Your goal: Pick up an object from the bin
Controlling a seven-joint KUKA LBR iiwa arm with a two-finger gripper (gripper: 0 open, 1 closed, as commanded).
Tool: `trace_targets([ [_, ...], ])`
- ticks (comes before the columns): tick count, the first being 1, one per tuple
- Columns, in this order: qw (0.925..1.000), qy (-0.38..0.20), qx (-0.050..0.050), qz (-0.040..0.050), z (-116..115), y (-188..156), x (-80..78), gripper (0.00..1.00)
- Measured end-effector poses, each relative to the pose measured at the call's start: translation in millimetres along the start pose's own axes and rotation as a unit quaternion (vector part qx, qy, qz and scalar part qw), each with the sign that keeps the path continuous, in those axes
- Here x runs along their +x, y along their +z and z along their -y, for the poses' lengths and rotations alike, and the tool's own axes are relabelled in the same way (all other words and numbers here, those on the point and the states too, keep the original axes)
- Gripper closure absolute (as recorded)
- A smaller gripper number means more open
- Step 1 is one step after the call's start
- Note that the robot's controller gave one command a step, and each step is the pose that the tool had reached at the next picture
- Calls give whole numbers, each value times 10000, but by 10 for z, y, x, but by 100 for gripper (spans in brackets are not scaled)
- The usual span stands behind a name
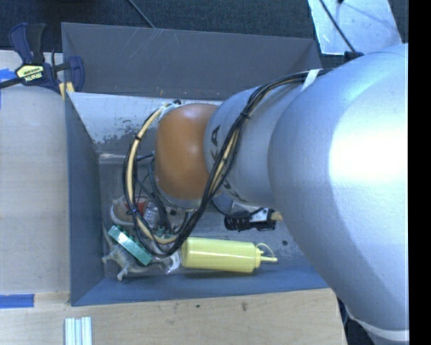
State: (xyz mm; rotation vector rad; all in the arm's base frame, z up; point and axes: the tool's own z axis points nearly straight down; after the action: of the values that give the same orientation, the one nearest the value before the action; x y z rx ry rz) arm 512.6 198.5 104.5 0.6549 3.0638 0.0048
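Crosswise: yellow bottle (219, 255), long axis left-right, nozzle right.

bin (82, 214): grey metal, blue-grey walls, far wall paler with dark speckled scuffs toward its left end; squeeze bottle (219, 255) along the near edge: plain yellow all over, nozzle included; flat piece (129, 244) by the near-left corner: teal green, some lighter marks on it; lumpy thing (122, 263) right in that corner: dull pale grey; small part (250, 220) toward the right edge: black with a white patch; wrist cover (181, 153): glossy orange-brown, no pattern; arm (345, 171): silver-grey, bright sheen; cables (133, 160) looping round the cover: mostly black, one yellow
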Motion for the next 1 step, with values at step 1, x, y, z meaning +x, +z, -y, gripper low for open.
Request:
trace_targets([
  [1,10000,-30,18,-17,9,-92,2,100],
])
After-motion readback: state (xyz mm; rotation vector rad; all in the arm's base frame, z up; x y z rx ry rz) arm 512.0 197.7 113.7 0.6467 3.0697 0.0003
